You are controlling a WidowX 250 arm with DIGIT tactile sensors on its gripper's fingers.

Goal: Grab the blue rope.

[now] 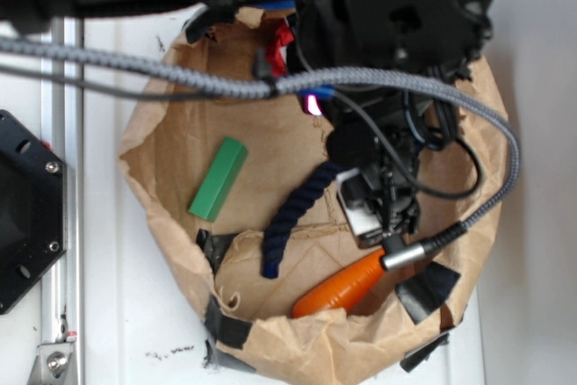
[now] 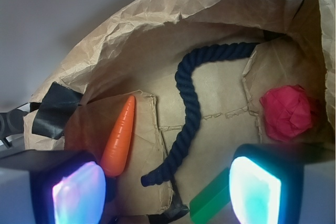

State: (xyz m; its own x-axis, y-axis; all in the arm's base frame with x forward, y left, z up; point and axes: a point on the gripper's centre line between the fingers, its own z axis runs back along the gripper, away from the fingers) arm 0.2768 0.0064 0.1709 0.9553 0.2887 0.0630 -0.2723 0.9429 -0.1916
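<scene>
The blue rope [image 1: 290, 215] [image 2: 190, 109], a thick navy twisted cord, lies curved on the floor of a brown paper bag. Its upper part runs under the arm in the exterior view. My gripper [image 1: 379, 209] [image 2: 167, 192] hangs above the bag, just right of the rope, open with nothing between its glowing pads [image 2: 79, 195]. In the wrist view the rope's cut end lies between the two pads, well below them.
The paper bag's crumpled wall [image 1: 158, 132] rings everything. Inside lie an orange carrot [image 1: 347, 283] [image 2: 119, 137], a green block [image 1: 219, 178] [image 2: 210, 202] and a red crumpled ball [image 2: 287, 113]. Black tape patches [image 1: 426, 288] mark the rim. A grey cable [image 1: 180, 74] crosses overhead.
</scene>
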